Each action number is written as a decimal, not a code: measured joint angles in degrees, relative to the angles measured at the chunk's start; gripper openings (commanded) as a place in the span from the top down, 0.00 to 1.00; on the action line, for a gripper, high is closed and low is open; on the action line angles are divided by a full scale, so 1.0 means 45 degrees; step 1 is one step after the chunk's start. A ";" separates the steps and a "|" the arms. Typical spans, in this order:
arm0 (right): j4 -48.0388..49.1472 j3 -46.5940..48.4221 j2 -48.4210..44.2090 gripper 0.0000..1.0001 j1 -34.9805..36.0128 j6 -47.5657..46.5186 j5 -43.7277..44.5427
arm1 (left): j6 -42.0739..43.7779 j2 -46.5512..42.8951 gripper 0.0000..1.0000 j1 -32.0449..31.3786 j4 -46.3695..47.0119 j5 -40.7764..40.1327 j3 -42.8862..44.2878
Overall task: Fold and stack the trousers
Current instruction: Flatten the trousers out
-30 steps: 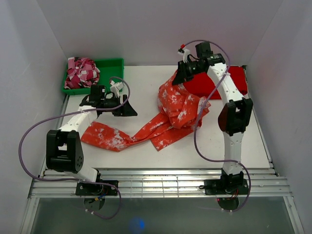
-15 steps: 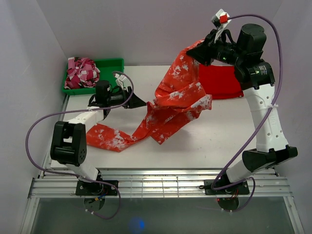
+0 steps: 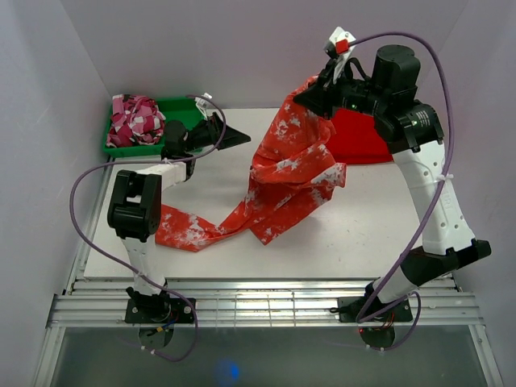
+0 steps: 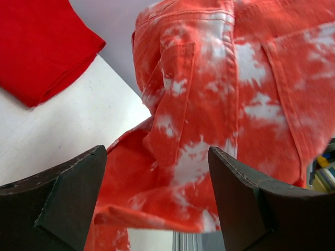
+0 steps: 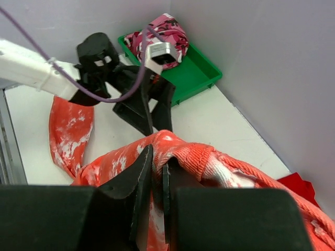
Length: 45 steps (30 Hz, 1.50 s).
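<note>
The orange-red, white-speckled trousers [image 3: 290, 173] hang from my right gripper [image 3: 310, 90], which is shut on their waistband [image 5: 180, 149] and holds it high above the table's back. The legs trail down and left across the white table [image 3: 242, 258]. My left gripper [image 3: 234, 139] is open and empty, raised to the left of the hanging cloth and pointing at it; in the left wrist view the trousers [image 4: 209, 115] fill the gap ahead of the fingers [image 4: 73, 204].
A plain red folded cloth [image 3: 359, 137] lies at the back right, partly behind the trousers. A green bin [image 3: 184, 113] with a pink and white patterned cloth [image 3: 135, 119] sits at the back left. White walls enclose the table.
My right gripper has lifted the trousers' waist up off the table and holds it high. My left arm has swung up and toward the back, beside the hanging cloth.
</note>
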 measured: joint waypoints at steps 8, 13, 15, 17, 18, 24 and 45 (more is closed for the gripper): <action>-0.1384 -0.1870 -0.1928 0.92 0.0826 -0.3036 0.2200 | 0.2327 -0.0121 0.29 -0.2331 -0.1841 0.1195 -0.0039; -0.2234 -0.6965 -0.5085 0.92 0.0301 -0.6062 0.5013 | 0.9724 -0.2103 0.45 -0.4478 -0.8680 -0.0165 -0.0675; -0.2487 -0.9724 -0.6407 0.92 -0.0573 -0.7295 0.5600 | 1.2026 -0.2331 0.48 -0.5022 -1.0695 -0.1326 -0.0699; -0.3045 -1.1778 -0.7184 0.92 -0.1535 -0.8247 0.6023 | 1.3454 -0.2215 0.52 -0.5270 -1.2191 -0.2443 -0.0704; -0.3269 -1.2706 -0.7436 0.92 -0.2045 -0.8738 0.6203 | 1.4056 -0.2089 0.52 -0.5328 -1.2876 -0.2992 -0.0704; -0.3623 -1.5839 -0.8140 0.92 -0.4070 -1.0399 0.6659 | 1.5431 -0.1452 0.32 -0.5401 -1.5363 -0.4600 -0.0699; -0.2977 -1.7558 -0.8616 0.92 -0.6504 -1.1045 0.6504 | 1.3362 0.2531 0.26 -0.6256 -1.3401 -0.3109 0.3065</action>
